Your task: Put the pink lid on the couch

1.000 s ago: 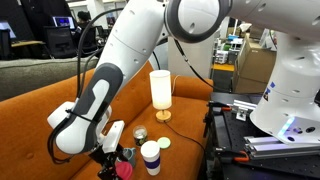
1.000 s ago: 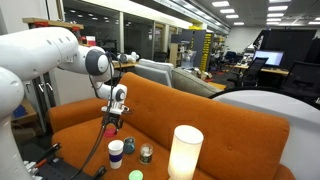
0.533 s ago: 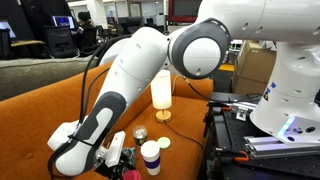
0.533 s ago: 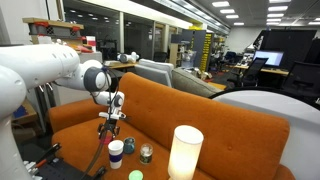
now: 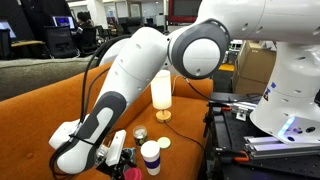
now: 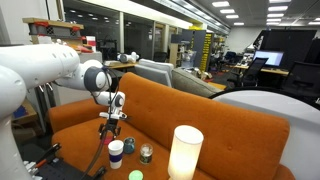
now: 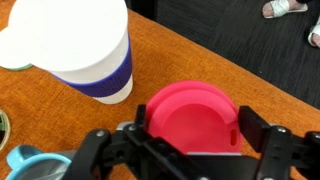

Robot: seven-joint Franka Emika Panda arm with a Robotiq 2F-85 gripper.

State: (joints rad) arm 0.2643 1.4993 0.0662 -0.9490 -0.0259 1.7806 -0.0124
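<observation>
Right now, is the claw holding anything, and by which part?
Yes. The claw grips the pink lid, with one finger on each opposite side of its round rim.

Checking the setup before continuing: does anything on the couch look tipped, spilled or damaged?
Nothing stands out. The white cup stands upright on the couch with no spill, and the pink lid sits intact between the jaws.
</observation>
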